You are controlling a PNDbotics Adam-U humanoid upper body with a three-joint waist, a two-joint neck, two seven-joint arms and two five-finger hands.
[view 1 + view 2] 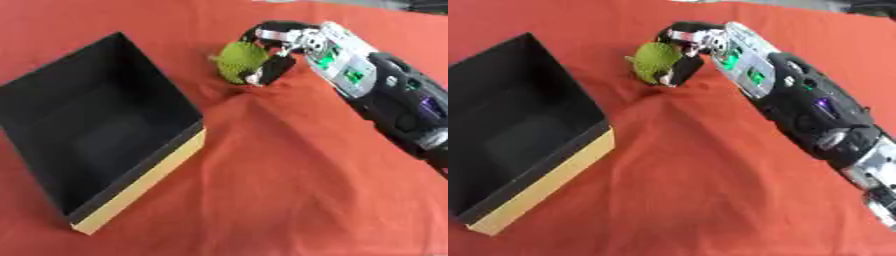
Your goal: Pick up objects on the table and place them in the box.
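The black-and-silver right hand [278, 50] is curling its fingers round a bumpy, round yellow-green object [240, 61], which is sitting on the wrinkled red cloth [289, 175], apart from the open black box with tan side [144, 187]. No legible writing.

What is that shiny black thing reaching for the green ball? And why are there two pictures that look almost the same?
That black and silver thing is a robot's right arm, and at its end is a hand with fingers, like yours. The two pictures come from two cameras in the robot's head, like two eyes looking down, so they show the same moment from nearly the same spot. Below is a table under a red cloth. On it sits an open black box with a tan side; nothing can be seen in it. The hand's fingers are curled around a bumpy green ball, which looks as if it is resting on the cloth. The robot's other hand is not in the pictures.
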